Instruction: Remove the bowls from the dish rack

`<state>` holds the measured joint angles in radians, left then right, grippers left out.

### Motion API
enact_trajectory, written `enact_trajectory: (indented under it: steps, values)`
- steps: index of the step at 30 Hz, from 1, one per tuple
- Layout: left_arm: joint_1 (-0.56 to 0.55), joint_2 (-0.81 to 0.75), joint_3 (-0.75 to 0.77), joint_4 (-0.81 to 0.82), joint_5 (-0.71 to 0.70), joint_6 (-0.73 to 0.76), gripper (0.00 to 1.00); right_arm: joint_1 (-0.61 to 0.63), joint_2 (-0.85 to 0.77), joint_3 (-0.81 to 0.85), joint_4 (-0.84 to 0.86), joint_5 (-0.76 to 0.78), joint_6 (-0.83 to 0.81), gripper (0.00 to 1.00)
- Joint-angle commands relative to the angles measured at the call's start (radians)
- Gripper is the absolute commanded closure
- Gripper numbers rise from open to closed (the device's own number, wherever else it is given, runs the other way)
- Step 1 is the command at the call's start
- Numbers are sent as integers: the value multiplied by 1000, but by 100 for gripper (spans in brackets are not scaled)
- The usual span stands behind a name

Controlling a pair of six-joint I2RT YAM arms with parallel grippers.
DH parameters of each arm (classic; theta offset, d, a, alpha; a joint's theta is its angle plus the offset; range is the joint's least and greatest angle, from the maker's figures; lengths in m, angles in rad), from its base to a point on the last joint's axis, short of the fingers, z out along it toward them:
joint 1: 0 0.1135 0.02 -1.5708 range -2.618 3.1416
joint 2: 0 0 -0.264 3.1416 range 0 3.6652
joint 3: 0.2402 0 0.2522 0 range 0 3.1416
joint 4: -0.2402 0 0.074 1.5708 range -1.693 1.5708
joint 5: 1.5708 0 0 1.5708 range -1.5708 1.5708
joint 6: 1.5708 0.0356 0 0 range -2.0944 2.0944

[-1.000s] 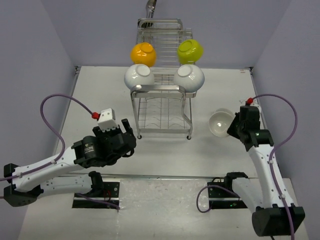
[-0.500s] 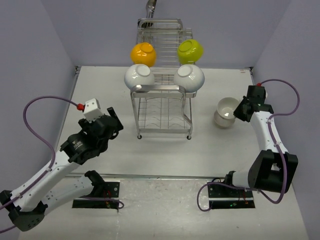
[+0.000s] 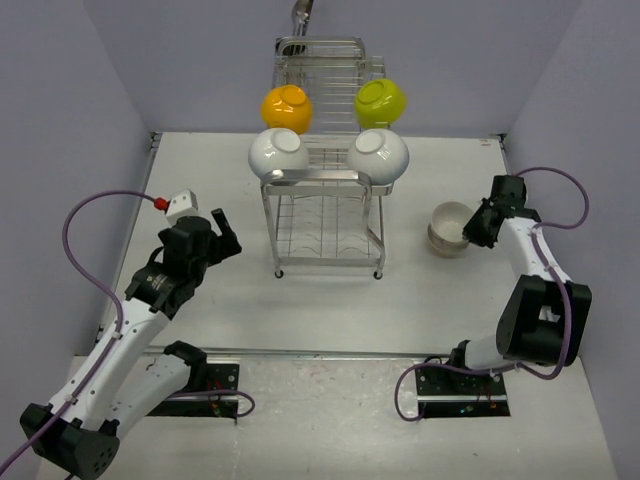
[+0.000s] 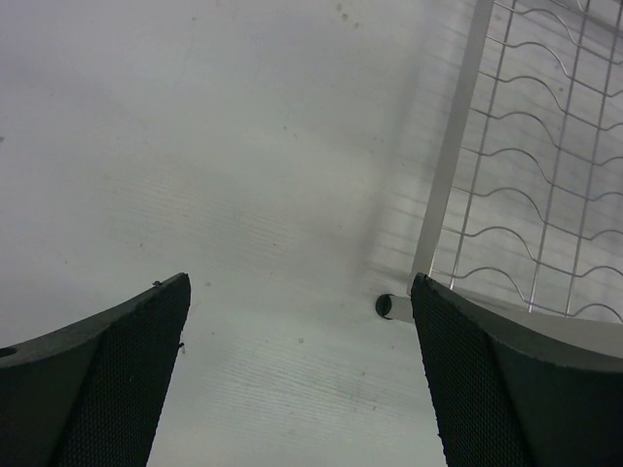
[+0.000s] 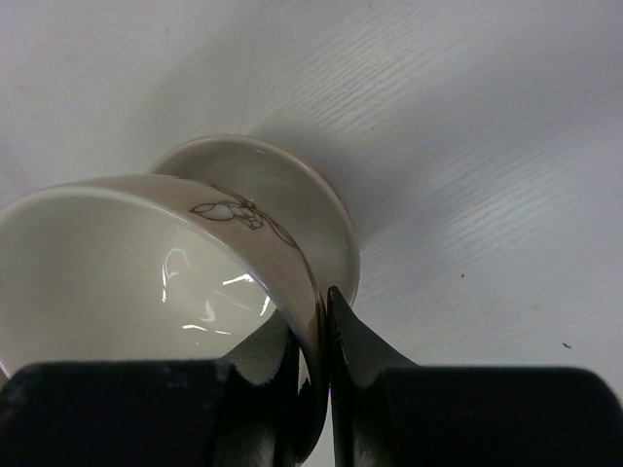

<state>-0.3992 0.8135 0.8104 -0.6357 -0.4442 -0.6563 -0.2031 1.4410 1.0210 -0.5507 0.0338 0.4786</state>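
The chrome wire dish rack (image 3: 323,200) stands at the back middle of the table. On its upper tiers sit an orange-yellow bowl (image 3: 286,108), a lime green bowl (image 3: 380,101) and two white bowls (image 3: 277,153) (image 3: 380,154). My right gripper (image 3: 478,228) (image 5: 319,321) is shut on the rim of a white bowl (image 5: 146,263) with a thin flower line, which rests in a second white bowl (image 5: 311,209) on the table to the right of the rack. My left gripper (image 3: 215,240) (image 4: 300,282) is open and holds nothing, just left of the rack's front left leg (image 4: 443,175).
The rack's black-capped foot (image 4: 386,306) lies close to my left gripper's right finger. Purple walls close in the table on the left, right and back. The arms' cables loop beside each wrist.
My right arm has carried the white bowl back and to the right and set it down into the other bowl. My left arm has swung left and back, and its jaws have opened a little wider.
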Motion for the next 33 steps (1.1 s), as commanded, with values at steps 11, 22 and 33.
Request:
enact_trajectory:
  steps: [11, 22, 33]
  values:
    - [10, -19, -13, 83, 105, 64, 6, -4, 32, -12, 118, -29, 31, 78]
    - [10, -10, -11, 83, 111, 72, 6, -4, -50, -36, 87, 9, 40, 48]
    - [10, -8, -2, 79, 127, 78, 6, -4, -74, -96, 107, 18, 43, 86]
